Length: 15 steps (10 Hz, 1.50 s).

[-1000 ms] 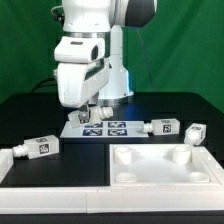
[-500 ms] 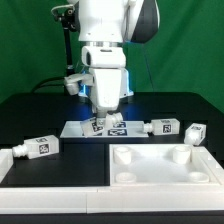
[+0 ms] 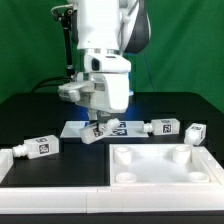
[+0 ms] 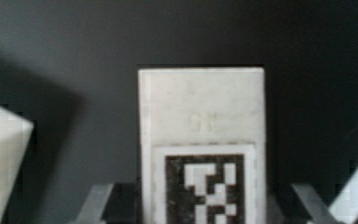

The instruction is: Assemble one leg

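Observation:
My gripper (image 3: 97, 126) hangs over the middle of the marker board (image 3: 127, 128). It is shut on a leg (image 3: 92, 137), a small white peg that hangs tilted just above the table. In the wrist view the leg (image 4: 201, 120) runs straight out between the two dark fingers (image 4: 108, 200), with its black-and-white tag at the gripper (image 4: 201, 207) end. Three more legs lie on the black table: one on the exterior view's left (image 3: 38, 147) and two on the right (image 3: 165, 127) (image 3: 196, 131).
The large white tray-like frame (image 3: 165, 178) with round sockets fills the front of the table. The arm's base stands behind the marker board. A white part edge (image 4: 2, 135) shows beside the held leg in the wrist view.
The wrist has swung round and moved toward the exterior view's right, then come lower. The held leg now shows tilted under the gripper. The loose legs have not moved.

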Available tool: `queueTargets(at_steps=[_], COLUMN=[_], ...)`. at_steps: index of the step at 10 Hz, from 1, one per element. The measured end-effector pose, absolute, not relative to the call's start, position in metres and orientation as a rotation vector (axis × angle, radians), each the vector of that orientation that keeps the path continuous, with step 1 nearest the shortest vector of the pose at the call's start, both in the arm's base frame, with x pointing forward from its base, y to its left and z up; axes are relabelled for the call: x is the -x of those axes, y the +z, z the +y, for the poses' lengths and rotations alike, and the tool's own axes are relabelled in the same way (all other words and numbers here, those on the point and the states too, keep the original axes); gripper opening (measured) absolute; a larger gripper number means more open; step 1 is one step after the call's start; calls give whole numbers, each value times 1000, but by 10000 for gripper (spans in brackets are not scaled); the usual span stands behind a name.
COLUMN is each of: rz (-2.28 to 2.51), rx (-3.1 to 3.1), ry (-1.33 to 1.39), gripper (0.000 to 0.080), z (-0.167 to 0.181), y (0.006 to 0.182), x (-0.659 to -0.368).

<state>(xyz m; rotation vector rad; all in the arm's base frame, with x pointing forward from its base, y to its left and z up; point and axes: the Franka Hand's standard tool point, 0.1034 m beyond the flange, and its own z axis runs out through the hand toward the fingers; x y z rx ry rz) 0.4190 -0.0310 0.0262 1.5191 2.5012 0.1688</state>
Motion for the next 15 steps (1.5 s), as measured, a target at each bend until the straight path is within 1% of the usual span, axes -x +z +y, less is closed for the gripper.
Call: queueTargets(at_steps=[1,4,5,7,10,13,14,15], rz=[2523,2506,2527,2621,2721,2739,2742,2741], rx=[-1478,-1515,-1444,-1265,-1036,-1075,-1086,-1093], ry=[186,185,211,260,246,206,198,199], gripper=[289,289,289,289,289,289,372,512], z=[-26,-27,-23,-8,-4,-7,-8,-8], y=[21,21,22,12,11,9,8,8], x=[-416,-416,-416,-398,-394,-393,-392,-391])
